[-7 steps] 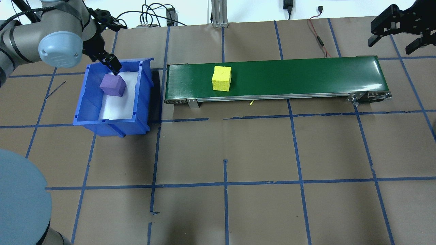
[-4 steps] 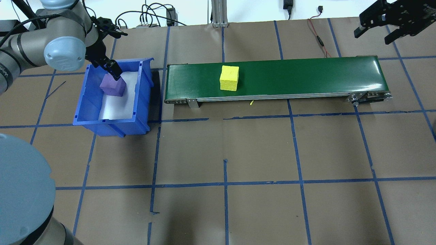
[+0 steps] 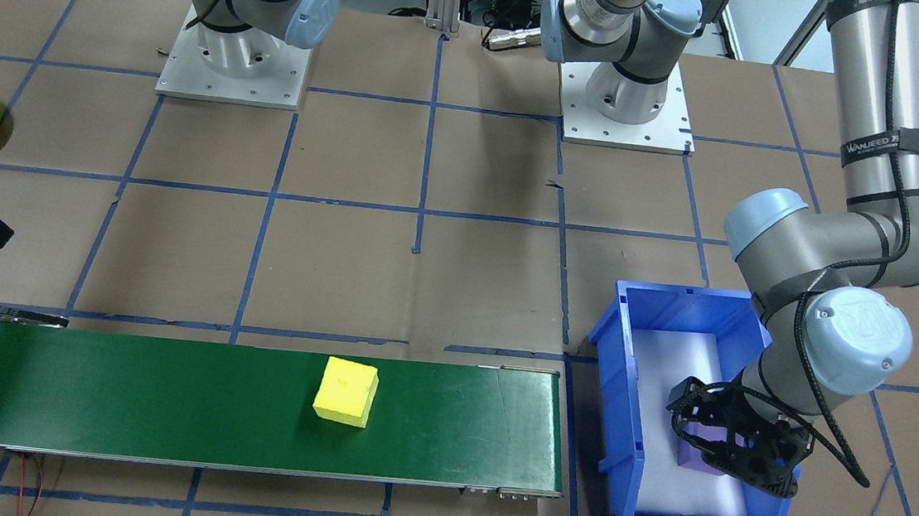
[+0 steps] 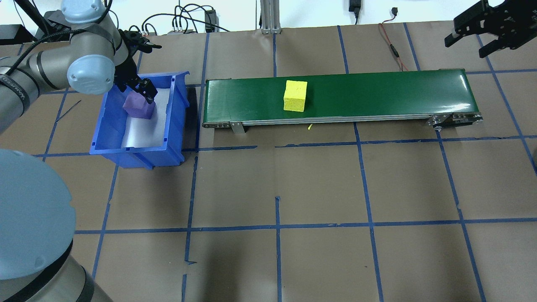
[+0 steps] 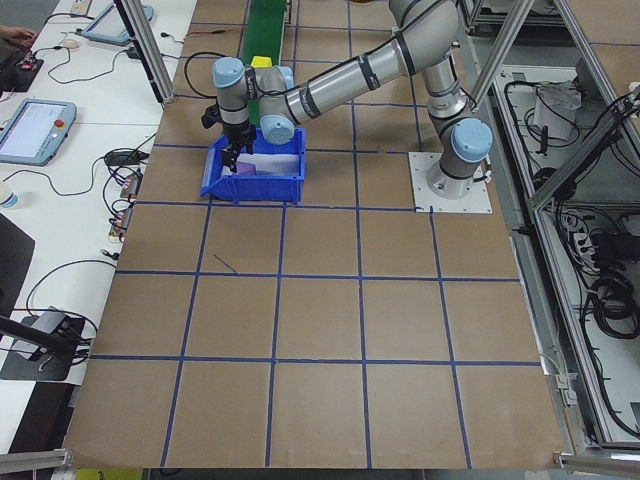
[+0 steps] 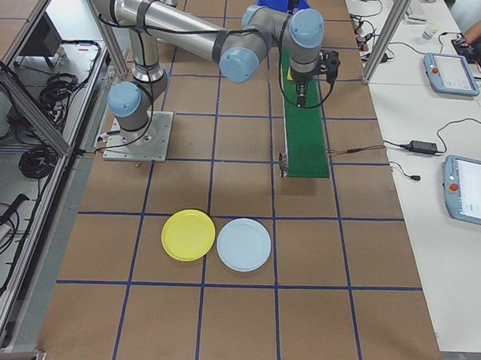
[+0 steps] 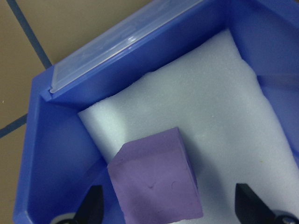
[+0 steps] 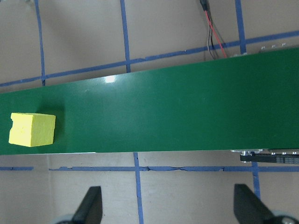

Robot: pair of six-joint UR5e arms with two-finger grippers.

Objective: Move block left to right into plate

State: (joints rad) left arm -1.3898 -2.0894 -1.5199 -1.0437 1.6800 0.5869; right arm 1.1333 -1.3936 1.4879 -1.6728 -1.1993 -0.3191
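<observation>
Riding farther right, yellow block (image 4: 295, 96), green belt (image 4: 377, 94)

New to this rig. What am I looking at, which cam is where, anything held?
Two robot arms share a table. Four fixed cameras watch from behind, front and both ends; one more rides each wrist. The left claw, open, is in the blue bin over a purple block, not gripping it. A yellow block sits on the green conveyor belt. The right claw, open and empty, hangs near the belt's other end. The yellow plate lies beside a pale blue plate. Nothing is held.
</observation>
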